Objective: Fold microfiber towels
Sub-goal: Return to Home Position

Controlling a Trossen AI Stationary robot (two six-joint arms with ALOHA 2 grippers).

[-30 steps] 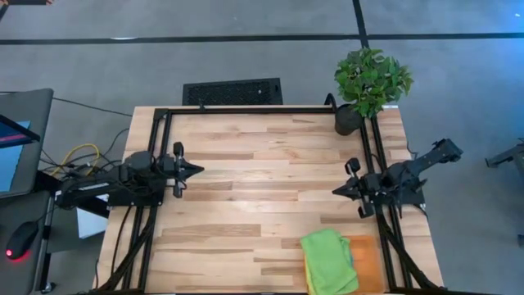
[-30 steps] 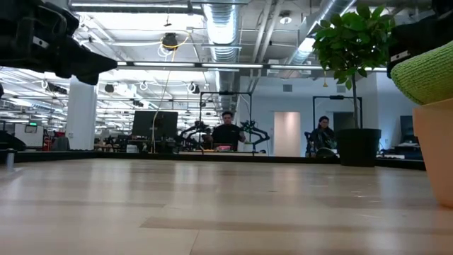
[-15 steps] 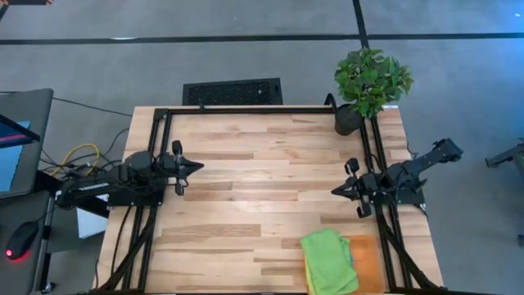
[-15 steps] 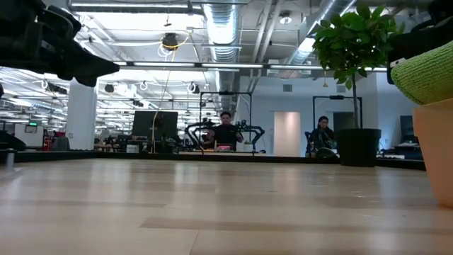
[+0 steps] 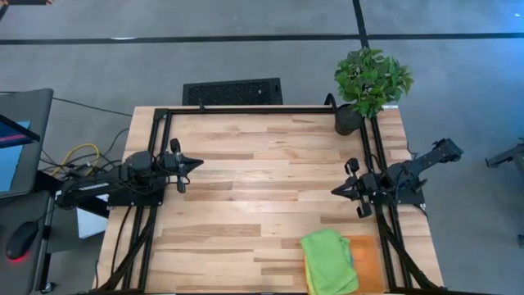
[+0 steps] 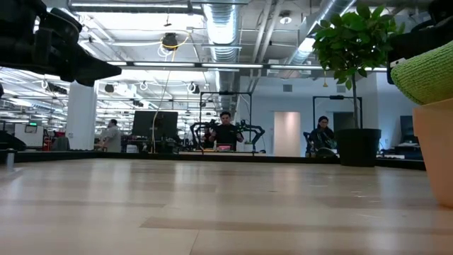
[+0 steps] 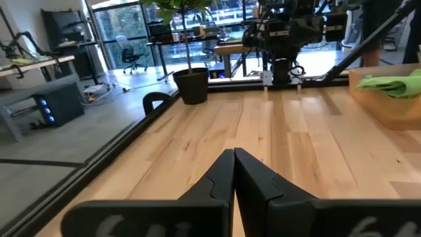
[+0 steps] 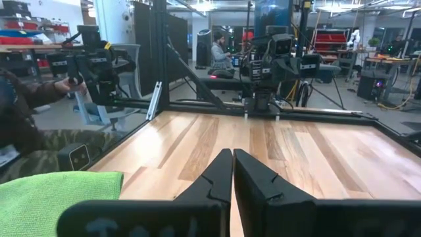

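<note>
Tabletop (image 5: 262, 205) boards fill the lower middle of the high view, and at middle left the left claw (image 5: 197, 166) hangs over them with its 2 fingers (image 7: 217, 181) pressed together on nothing, tip pointing right. At middle right the right claw (image 5: 335, 190) points toward it, fingers (image 8: 217, 178) likewise closed and empty. In the lower right corner a folded lime green microfiber towel (image 5: 327, 260) lies on top inside the orange bin (image 5: 368, 259), and a potted plant (image 5: 372, 79) stands at the tabletop's upper right corner.

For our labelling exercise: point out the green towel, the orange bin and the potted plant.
green towel (image 5: 329, 260): high view, middle of its top fold.
orange bin (image 5: 369, 262): high view, bare part beside the towel.
potted plant (image 5: 372, 78): high view, its leaves.
</note>
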